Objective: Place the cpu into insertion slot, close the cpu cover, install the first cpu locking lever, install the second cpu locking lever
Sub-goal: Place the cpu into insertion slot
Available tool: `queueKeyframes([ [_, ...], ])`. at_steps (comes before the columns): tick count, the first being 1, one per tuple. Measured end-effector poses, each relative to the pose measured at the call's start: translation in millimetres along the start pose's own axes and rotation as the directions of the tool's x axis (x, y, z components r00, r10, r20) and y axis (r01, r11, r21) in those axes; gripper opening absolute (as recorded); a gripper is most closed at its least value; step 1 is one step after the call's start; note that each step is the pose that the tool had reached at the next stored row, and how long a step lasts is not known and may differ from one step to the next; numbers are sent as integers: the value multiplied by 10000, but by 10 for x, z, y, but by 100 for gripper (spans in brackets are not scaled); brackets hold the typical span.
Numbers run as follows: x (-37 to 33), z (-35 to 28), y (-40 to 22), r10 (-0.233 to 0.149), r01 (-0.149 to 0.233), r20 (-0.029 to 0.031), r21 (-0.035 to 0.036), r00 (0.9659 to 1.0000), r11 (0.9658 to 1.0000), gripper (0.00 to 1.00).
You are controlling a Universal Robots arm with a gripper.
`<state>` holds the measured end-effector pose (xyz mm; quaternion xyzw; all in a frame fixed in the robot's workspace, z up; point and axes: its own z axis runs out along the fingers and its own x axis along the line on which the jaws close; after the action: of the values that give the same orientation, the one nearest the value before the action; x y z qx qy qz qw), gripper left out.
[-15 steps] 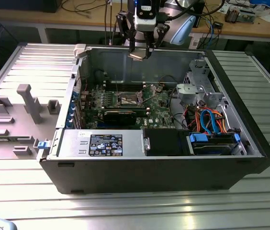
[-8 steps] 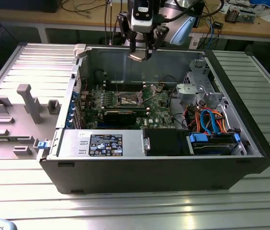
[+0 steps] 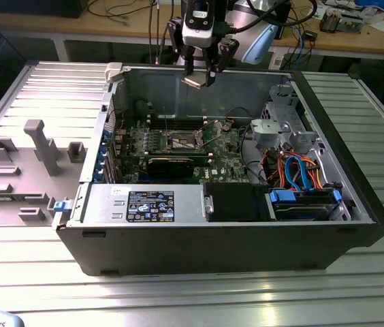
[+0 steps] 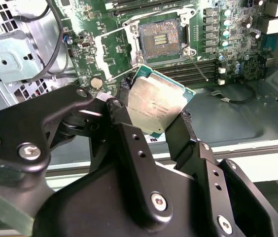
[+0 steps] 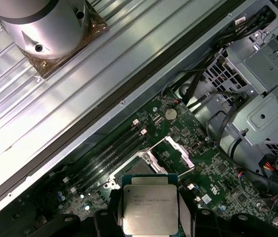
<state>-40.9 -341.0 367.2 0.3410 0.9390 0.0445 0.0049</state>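
Flat square silver-topped cpu (image 4: 158, 106) hangs tilted above dark-centred, silver-rimmed insertion slot (image 4: 159, 38); thin silver cpu cover (image 5: 185, 160) stands open

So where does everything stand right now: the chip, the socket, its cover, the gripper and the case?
cpu, held in the jaws, in the air above the motherboard, not seated.
insertion slot, empty and uncovered.
cpu cover, swung open, off the slot.
gripper, shut on the cpu.
computer case, lying flat, side open.
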Motion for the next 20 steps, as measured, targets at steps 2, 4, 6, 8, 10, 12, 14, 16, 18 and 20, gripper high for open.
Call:
queueKeyframes([
  [2, 0, 0, 0, 1, -1, 1, 0, 10000, 10000, 54],
  [4, 0, 0, 0, 1, -1, 0, 0, 10000, 10000, 54],
  [6, 0, 0, 0, 1, -1, 1, 0, 10000, 10000, 54],
  [8, 0, 0, 0, 2, -2, 1, 0, 10000, 10000, 54],
  [10, 0, 0, 0, 17, -17, 2, 1, 10000, 10000, 54],
  [12, 1, 0, -1, 34, -34, 3, 1, 10000, 10000, 54],
  [14, 2, 2, -2, 124, -124, 11, -3, 9999, 9999, 54],
  [16, 2, 4, -2, 320, -320, 28, -7, 9995, 9995, 54],
  [18, 2, 9, -3, 692, -692, 60, -17, 9976, 9976, 54],
  [20, 2, 13, -3, 1047, -1047, 91, -28, 9945, 9945, 54],
])
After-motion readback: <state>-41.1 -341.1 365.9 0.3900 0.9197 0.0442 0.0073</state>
